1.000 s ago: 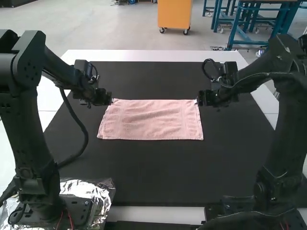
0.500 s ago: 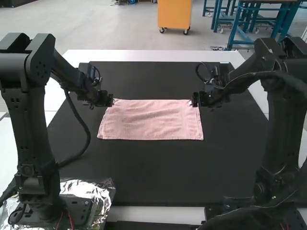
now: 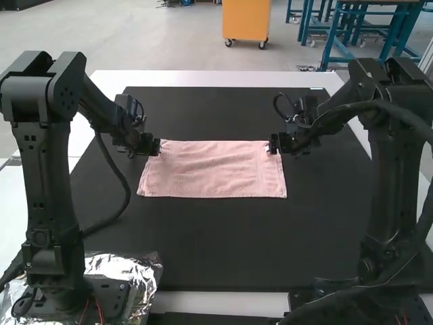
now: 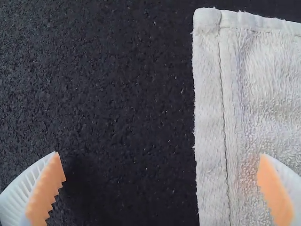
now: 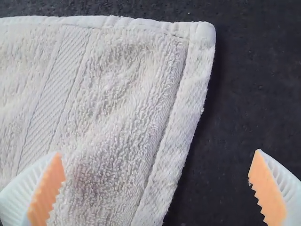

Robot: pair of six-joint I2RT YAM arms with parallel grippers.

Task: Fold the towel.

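The white-ribbed, orange-padded L pincer [image 4: 160, 154] and matching R pincer [image 5: 157, 151] gape wide, empty, about equally nr opp. far corners of the pink terry towel [image 3: 212, 170], spread flat on the black-topped desk [image 3: 223, 240], long axis 9-to-3 o'clock, bulk approx. 4 o'clock from L, 8 o'clock from R.
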